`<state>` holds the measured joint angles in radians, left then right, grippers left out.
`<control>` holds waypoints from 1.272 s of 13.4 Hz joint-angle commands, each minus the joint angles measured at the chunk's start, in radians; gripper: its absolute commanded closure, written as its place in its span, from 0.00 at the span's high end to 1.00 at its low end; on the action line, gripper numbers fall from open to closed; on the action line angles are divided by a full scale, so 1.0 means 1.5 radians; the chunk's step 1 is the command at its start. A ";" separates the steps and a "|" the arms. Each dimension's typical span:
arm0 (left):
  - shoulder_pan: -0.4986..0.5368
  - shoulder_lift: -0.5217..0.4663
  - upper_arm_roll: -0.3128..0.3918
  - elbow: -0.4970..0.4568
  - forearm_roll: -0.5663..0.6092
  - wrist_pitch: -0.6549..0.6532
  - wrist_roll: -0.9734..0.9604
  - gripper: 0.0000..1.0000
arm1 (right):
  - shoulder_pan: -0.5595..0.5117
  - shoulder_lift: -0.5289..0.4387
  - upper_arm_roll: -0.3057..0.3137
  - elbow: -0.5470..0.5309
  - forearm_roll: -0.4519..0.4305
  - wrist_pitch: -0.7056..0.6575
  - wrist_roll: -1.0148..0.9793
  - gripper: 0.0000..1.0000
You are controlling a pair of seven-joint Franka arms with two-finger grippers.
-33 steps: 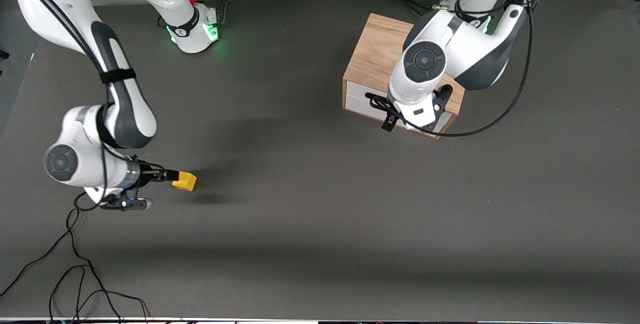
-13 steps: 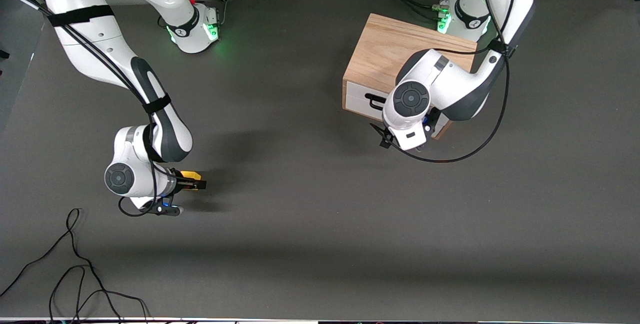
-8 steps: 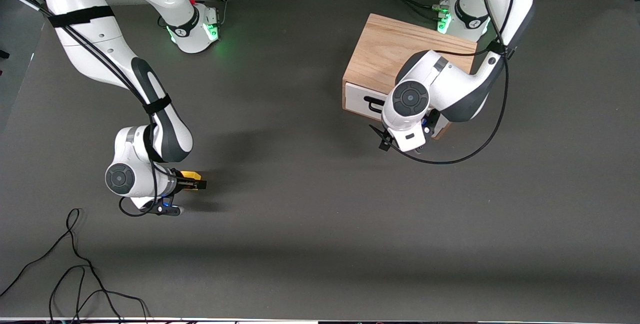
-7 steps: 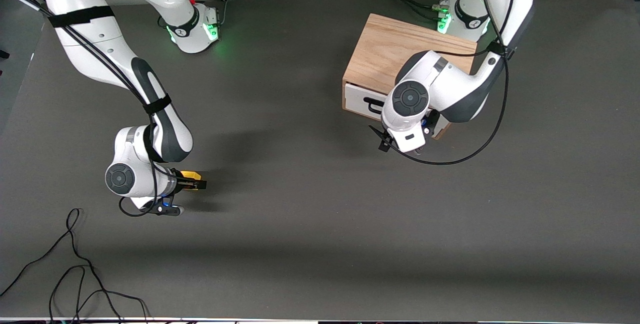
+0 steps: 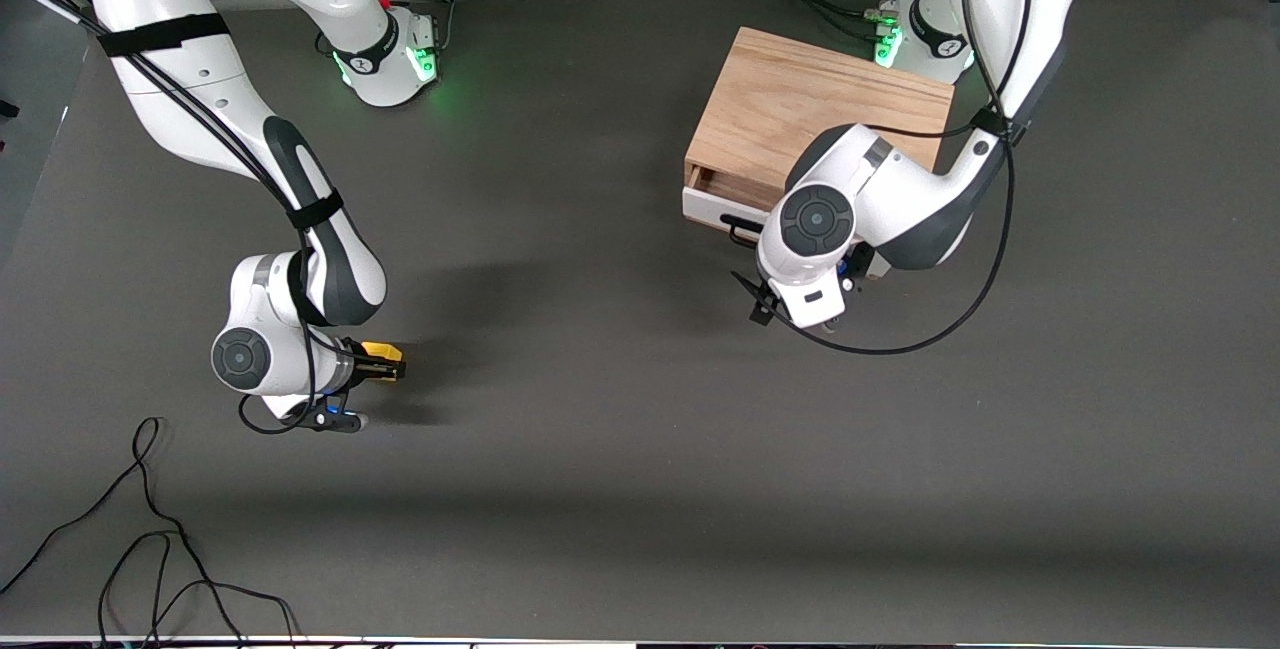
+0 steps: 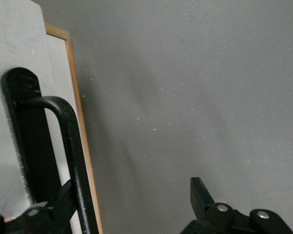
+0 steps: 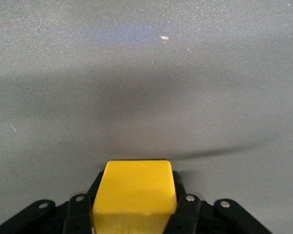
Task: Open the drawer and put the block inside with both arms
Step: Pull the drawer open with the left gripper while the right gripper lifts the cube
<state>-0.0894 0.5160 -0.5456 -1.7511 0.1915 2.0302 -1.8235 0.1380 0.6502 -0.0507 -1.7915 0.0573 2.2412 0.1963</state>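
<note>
The drawer (image 5: 712, 210) stands a little way out of the light oak box (image 5: 820, 99), showing a strip of wood interior. My left gripper (image 6: 132, 185) is open, one finger (image 6: 63, 195) hooked behind the black bar handle (image 6: 71, 141), the other finger (image 6: 199, 192) well clear of it. In the front view the left wrist (image 5: 815, 224) hides that gripper, and only the handle's end (image 5: 733, 226) shows. My right gripper (image 5: 392, 366) is shut on the yellow block (image 5: 382, 353), low over the table at the right arm's end. The block fills the jaws in the right wrist view (image 7: 134, 195).
Loose black cable (image 5: 150, 549) lies on the table near the front camera at the right arm's end. The left arm's cable (image 5: 950, 319) loops down beside the box. The arm bases (image 5: 390, 59) stand along the table's edge.
The drawer has slid a little out of the box toward the front camera, and the left hand has moved with it. The right gripper, earlier open beside the block, now grips it.
</note>
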 commanded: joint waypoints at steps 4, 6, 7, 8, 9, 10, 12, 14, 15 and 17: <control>-0.013 0.090 0.005 0.112 0.050 0.034 -0.012 1.00 | 0.000 -0.008 0.000 0.006 0.001 0.010 0.003 0.00; -0.014 0.101 0.005 0.131 0.055 0.034 -0.012 1.00 | 0.006 -0.039 0.001 0.007 0.001 0.001 0.004 0.00; -0.020 0.107 0.005 0.144 0.056 0.035 -0.012 1.00 | 0.005 -0.063 0.002 0.006 0.003 -0.008 0.005 0.00; -0.022 0.113 0.005 0.151 0.064 0.035 -0.013 1.00 | 0.006 -0.092 0.002 0.006 0.007 -0.020 0.006 0.00; -0.023 0.119 0.005 0.160 0.074 0.036 -0.013 1.00 | 0.007 -0.121 0.002 0.007 0.007 -0.033 0.007 0.00; -0.025 0.121 0.005 0.164 0.077 0.043 -0.013 1.00 | 0.007 -0.157 0.002 0.008 0.007 -0.052 0.006 0.00; -0.027 0.123 0.005 0.165 0.085 0.071 -0.013 1.00 | 0.007 -0.227 0.003 0.021 0.007 -0.100 0.005 0.00; -0.027 0.124 0.005 0.165 0.089 0.078 -0.013 1.00 | 0.007 -0.289 0.004 0.047 0.008 -0.170 0.001 0.00; -0.027 0.124 0.005 0.167 0.089 0.079 -0.013 1.00 | 0.006 -0.313 0.004 0.066 0.008 -0.221 0.002 0.00; -0.027 0.126 0.005 0.173 0.093 0.081 -0.013 1.00 | 0.006 -0.341 0.000 0.123 0.008 -0.323 0.001 0.00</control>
<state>-0.1054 0.6343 -0.5506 -1.5861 0.2829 2.0642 -1.8255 0.1455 0.1802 -0.0454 -1.6673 0.0574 1.8714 0.1963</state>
